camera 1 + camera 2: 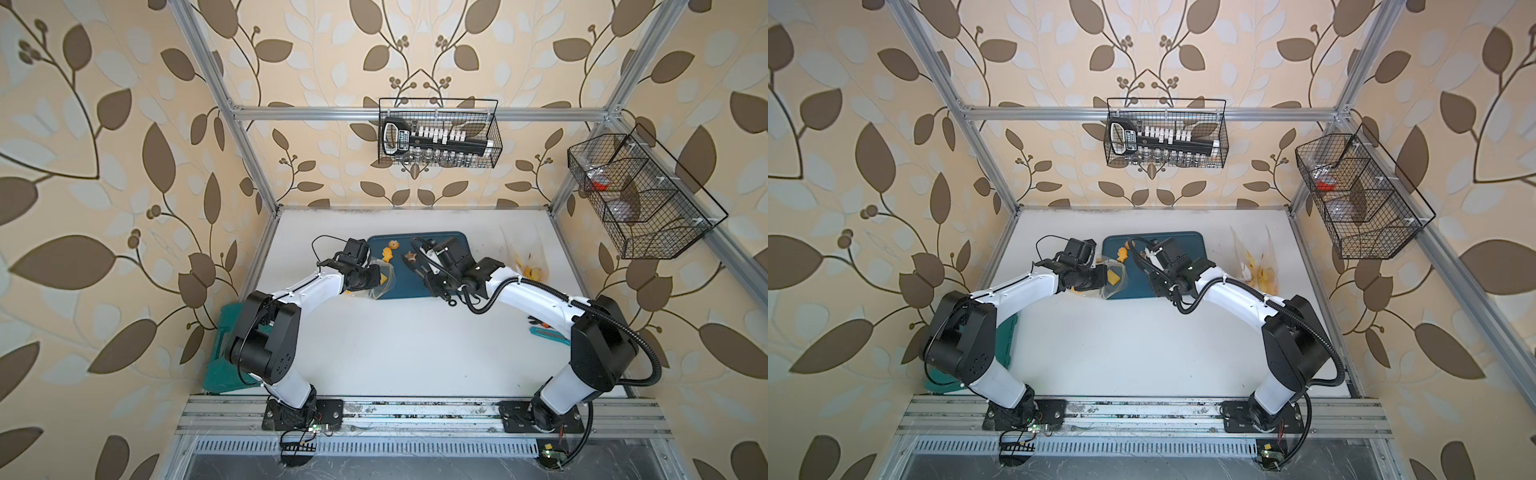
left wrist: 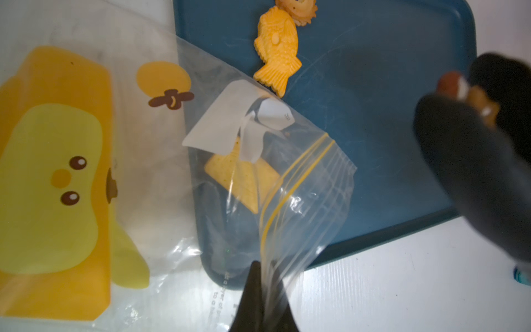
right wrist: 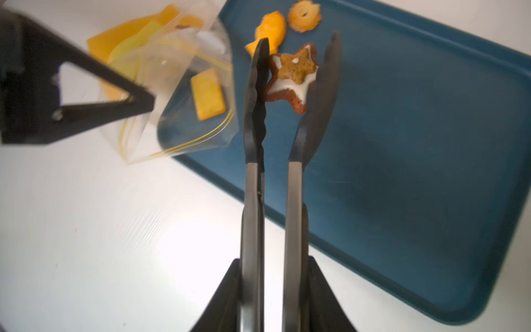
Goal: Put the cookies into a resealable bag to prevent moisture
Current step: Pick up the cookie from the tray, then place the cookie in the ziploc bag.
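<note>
While left arm (image 1: pixel 307 286) and right arm (image 1: pixel 536 291) reach inward, elbows bent | left claw (image 2: pixel 265 276) pinches rim of clear yellow-zip plastic bag (image 2: pixel 301 201), square yellow cookie (image 2: pixel 244 178) inside, just ahead | right claw (image 3: pixel 273 261) squeezes black-tipped metal tongs (image 3: pixel 253 201); tips clasp iced brown star cookie (image 3: pixel 293 72) ahead, over blue tray (image 3: pixel 402 143)

Zip bag (image 2: pixel 301 201): a line of small print near its lower edge, too blurred to read. White sticker (image 2: pixel 218 126) on it bears one tiny illegible mark. Label on the black tool (image 1: pixel 401 139) in the wire basket (image 1: pixel 436 99): unreadable.
</note>
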Controlling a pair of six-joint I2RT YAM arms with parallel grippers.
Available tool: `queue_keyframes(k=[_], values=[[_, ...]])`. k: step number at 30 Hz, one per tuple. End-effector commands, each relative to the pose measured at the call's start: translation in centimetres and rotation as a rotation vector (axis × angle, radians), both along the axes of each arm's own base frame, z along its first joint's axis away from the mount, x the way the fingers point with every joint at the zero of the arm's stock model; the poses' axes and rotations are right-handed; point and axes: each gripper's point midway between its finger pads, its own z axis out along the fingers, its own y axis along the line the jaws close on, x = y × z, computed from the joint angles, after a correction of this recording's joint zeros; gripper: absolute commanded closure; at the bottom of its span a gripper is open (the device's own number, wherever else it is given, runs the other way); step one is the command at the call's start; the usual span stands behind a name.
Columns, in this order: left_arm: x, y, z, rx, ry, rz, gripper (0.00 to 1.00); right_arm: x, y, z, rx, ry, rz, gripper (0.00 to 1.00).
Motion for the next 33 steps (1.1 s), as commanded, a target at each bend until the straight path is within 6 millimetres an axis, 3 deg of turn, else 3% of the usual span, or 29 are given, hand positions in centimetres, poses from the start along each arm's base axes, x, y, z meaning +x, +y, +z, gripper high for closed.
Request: queue_keyframes(k=[1,11,22,24,25,30,33], values=[[1.1,-0.5,1.7,-0.037,-0.038,0.0,1.0,-1.4,1.4,0.9,0.017,-0.034,0.085,0.7],[1.1,-0.6,1.7,-0.043,-0.033,-0.003,1.0,-5.2,3.9,-1.1,0.014,0.048,0.201,0.71],[0.8,-1.2,2.3,-0.08,-0.05,-0.029,1.0,-1.2,7.6,-1.9,-0.018,0.034,0.222,0.69],[0.8,-0.9,2.2,-0.066,-0.045,-0.017,1.0,-1.1,7.5,-1.4,-0.009,0.024,0.218,0.51],[0.8,-0.7,2.1,-0.06,-0.043,-0.007,1.0,-1.3,7.3,-1.0,-0.001,0.016,0.217,0.49],[0.9,-0.1,2.2,-0.036,-0.044,0.028,1.0,-2.9,5.5,0.7,0.027,-0.014,0.197,0.47],[1.0,0.7,2.0,-0.011,-0.035,0.067,1.0,-4.4,4.3,1.9,0.082,-0.043,0.191,0.51]])
